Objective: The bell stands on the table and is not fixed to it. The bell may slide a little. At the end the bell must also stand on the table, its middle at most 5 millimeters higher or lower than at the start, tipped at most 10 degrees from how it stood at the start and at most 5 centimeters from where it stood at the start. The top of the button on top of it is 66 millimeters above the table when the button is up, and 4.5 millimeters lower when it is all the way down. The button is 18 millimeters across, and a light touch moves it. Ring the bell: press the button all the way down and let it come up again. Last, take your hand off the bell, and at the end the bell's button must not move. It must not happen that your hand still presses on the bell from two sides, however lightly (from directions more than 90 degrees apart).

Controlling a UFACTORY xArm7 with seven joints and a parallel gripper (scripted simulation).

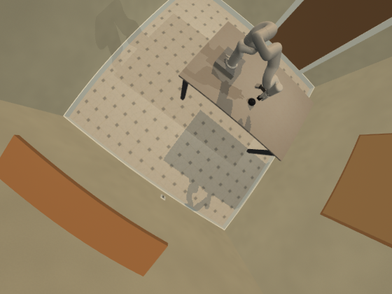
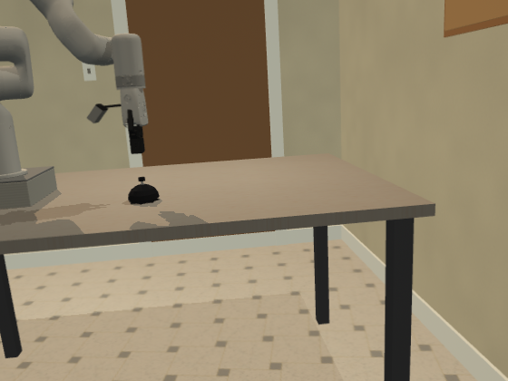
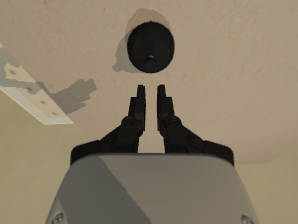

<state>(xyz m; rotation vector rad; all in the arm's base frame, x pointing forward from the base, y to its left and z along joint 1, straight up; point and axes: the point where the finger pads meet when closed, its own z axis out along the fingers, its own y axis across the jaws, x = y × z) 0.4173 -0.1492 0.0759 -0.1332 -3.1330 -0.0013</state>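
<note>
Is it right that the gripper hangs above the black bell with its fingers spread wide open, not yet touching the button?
Not quite. The gripper does hang above the black bell without touching the button, but its fingers are nearly closed, with only a narrow gap between them and nothing held. The wrist view shows this most clearly.

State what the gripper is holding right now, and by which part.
Nothing is held. The gripper has its fingers drawn nearly together with only air between them, hanging above the bell without touching it or its button.
</note>
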